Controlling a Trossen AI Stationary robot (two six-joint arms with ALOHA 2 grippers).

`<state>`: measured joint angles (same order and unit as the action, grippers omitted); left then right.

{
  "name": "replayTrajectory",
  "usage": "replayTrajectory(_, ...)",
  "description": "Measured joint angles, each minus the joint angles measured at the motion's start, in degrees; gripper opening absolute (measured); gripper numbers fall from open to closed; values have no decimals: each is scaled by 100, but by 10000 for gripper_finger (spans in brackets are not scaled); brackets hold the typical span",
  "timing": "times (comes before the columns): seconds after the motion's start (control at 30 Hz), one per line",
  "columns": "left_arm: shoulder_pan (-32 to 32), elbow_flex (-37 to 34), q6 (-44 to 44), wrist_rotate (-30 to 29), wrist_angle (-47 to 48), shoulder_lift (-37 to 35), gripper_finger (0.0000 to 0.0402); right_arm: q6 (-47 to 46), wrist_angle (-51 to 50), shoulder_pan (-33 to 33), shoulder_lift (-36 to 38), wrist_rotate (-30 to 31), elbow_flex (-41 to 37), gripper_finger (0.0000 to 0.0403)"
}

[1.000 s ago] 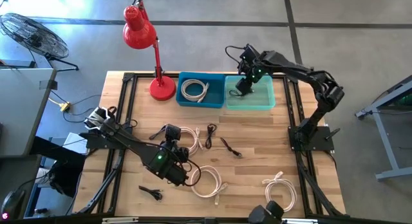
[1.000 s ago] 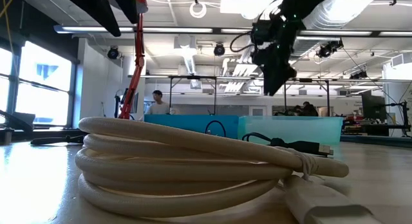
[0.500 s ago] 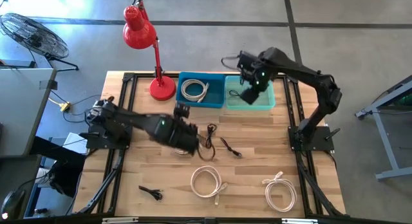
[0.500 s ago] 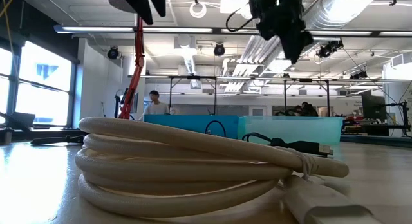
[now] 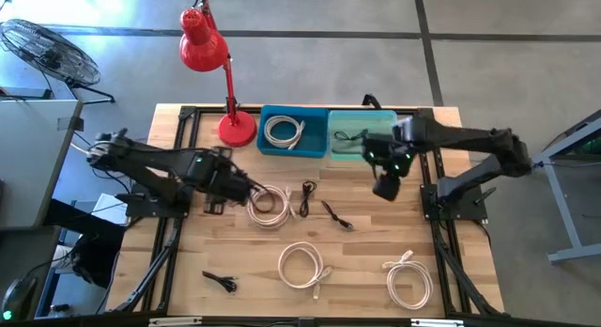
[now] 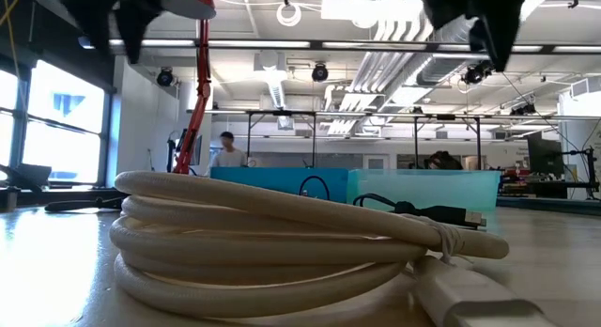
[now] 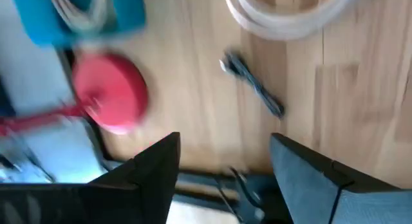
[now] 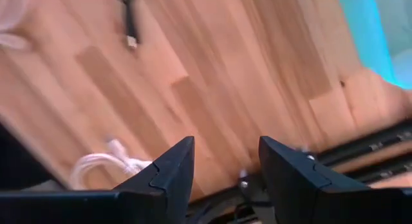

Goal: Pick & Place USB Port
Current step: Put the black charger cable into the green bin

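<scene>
Several coiled cables lie on the wooden table: white coils (image 5: 269, 203), (image 5: 300, 264), (image 5: 408, 276) and loose black cables (image 5: 307, 197), (image 5: 333, 214), (image 5: 221, 282). The blue bin (image 5: 319, 144) holds a white coil (image 5: 282, 131). In the teal bin (image 5: 385, 150) lies a black cable (image 5: 349, 135). My left gripper (image 5: 250, 190) hovers open just left of the white coil, its fingers (image 7: 154, 169) above bare wood. My right gripper (image 5: 385, 187) is open too (image 8: 225, 150), above the table just near of the teal bin. The nearest white coil (image 6: 282, 238) fills the low view.
A red desk lamp stands with its base (image 5: 237, 128) left of the blue bin; the base (image 7: 109, 92) also shows in the left wrist view. Black frame rails run along the table's left (image 5: 178, 177) and right (image 5: 427, 177) sides. Bare wood lies between the coils.
My left gripper has swung toward the far and left, ending beside the coil left of centre. My right gripper has drawn back from over the teal bin toward the near and right. A black cable now lies in the teal bin.
</scene>
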<state>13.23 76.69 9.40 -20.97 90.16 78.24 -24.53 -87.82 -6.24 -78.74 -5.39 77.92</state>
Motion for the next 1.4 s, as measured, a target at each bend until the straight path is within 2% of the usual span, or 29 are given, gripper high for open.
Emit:
replayTrajectory(0.23,-10,-1692,2789,836,-219,-750,234,-787,1130,710,899,655,-1490,164)
replayTrajectory(0.37,-13,-2362,3292,1191,-1044,-840,234,-1015,2203,931,1262,834,-2292,163)
replayTrajectory(0.5,-13,-2647,3333,1038,-1846,-827,233,-1056,3248,1097,1435,833,-2885,163)
replayTrajectory(0.7,-13,-2776,3855,151,-2049,-818,233,-997,4369,1299,1510,901,-3406,161)
replayTrajectory(0.9,-179,-3103,3859,180,-2578,-816,233,-835,5278,1380,1510,942,-3702,162)
replayTrajectory(1.1,-951,-3408,3094,1017,-3302,-816,233,-596,5680,1379,1510,938,-3752,156)
replayTrajectory(1.23,-1630,-3512,2592,1310,-3504,-816,233,-511,5783,1379,1510,934,-3754,156)
replayTrajectory(1.4,-2244,-3723,2180,2076,-3758,-816,233,-464,5913,1379,1510,931,-3754,156)
